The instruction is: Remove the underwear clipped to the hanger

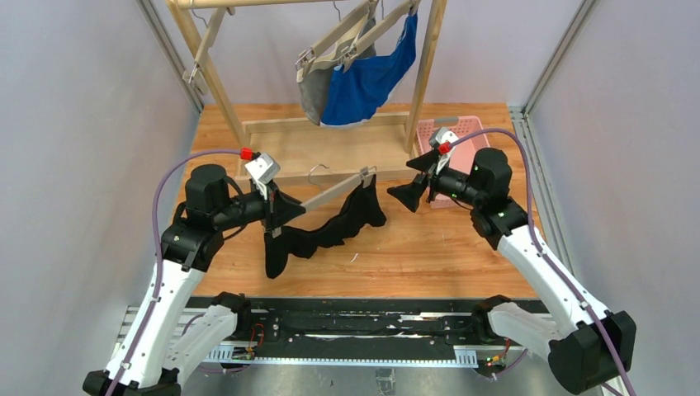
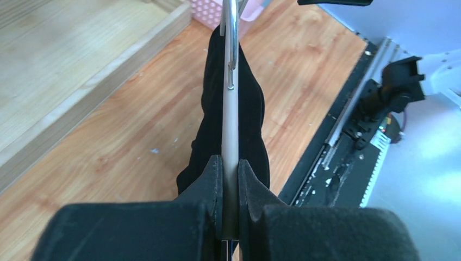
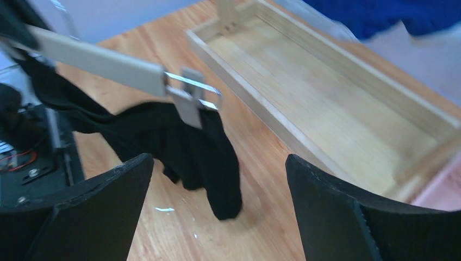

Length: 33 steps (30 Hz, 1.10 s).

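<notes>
My left gripper is shut on one end of a pale wooden hanger and holds it above the table. Black briefs hang from the hanger's metal clip and sag above the tabletop. In the left wrist view the hanger bar runs between my fingers, with the black fabric on both sides. My right gripper is open and empty, just right of the clipped end; the black briefs lie ahead between its fingers. Grey briefs and blue briefs hang clipped on the rack behind.
The wooden rack has a tray-like base with raised edges just behind the hanger, and slanted posts. A pink basket stands at the back right, partly behind my right arm. An empty hanger hangs at the rack's left.
</notes>
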{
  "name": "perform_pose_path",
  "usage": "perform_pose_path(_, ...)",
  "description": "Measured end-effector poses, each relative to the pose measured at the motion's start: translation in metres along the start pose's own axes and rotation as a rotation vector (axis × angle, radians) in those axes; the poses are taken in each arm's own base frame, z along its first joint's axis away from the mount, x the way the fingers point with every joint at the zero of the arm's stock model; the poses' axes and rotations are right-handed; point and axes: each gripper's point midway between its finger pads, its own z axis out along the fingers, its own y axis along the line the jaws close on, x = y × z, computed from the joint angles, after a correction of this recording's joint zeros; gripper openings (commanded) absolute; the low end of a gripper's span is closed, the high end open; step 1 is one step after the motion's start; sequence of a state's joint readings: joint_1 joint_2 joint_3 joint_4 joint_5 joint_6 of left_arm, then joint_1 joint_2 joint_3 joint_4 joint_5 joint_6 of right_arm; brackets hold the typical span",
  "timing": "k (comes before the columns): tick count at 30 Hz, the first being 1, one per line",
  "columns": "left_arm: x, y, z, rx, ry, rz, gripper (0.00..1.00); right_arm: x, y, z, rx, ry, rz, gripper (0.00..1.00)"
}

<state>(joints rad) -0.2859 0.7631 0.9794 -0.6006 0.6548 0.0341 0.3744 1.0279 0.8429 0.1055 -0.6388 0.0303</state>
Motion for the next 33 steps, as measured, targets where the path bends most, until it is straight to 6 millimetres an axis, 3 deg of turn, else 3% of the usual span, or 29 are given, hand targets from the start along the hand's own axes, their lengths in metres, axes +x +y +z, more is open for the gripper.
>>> perform_pose_path(8,-0.008,-0.027,0.014,0.216,-0.046,0.005,0.00,-0.043,0.045,-0.009,-0.296,-0.100,-0.088,0.95)
perform_pose_path(13,-0.014,-0.043,0.012,0.316,-0.066,0.029,0.00,-0.048,0.055,-0.010,-0.366,-0.121,-0.097,0.95)
perform_pose_path(17,-0.020,-0.050,0.009,0.355,-0.081,0.047,0.00,-0.050,0.058,-0.010,-0.398,-0.129,-0.090,0.87)
perform_pose_path(20,-0.021,-0.051,0.010,0.363,-0.087,0.052,0.00,-0.048,0.060,-0.008,-0.418,-0.122,-0.077,0.69)
perform_pose_path(21,-0.022,-0.051,0.010,0.363,-0.087,0.051,0.00,-0.047,0.060,-0.008,-0.425,-0.119,-0.071,0.59)
perform_pose_path(24,-0.022,-0.049,0.012,0.356,-0.088,0.047,0.00,-0.044,0.063,-0.007,-0.447,-0.110,-0.053,0.13)
perform_pose_path(25,-0.023,-0.047,0.013,0.347,-0.089,0.045,0.00,-0.043,0.064,-0.007,-0.460,-0.107,-0.048,0.03)
perform_pose_path(26,-0.023,-0.046,0.013,0.343,-0.089,0.045,0.00,-0.044,0.065,-0.007,-0.466,-0.108,-0.052,0.01)
perform_pose_path(29,-0.023,-0.045,0.014,0.345,-0.089,0.047,0.00,-0.044,0.064,-0.008,-0.484,-0.099,-0.030,0.03)
perform_pose_path(32,-0.023,-0.044,0.016,0.343,-0.085,0.042,0.00,-0.044,0.064,-0.007,-0.488,-0.097,-0.021,0.49)
perform_pose_path(33,-0.023,-0.043,0.016,0.342,-0.085,0.041,0.00,-0.044,0.063,-0.007,-0.487,-0.095,-0.015,0.58)
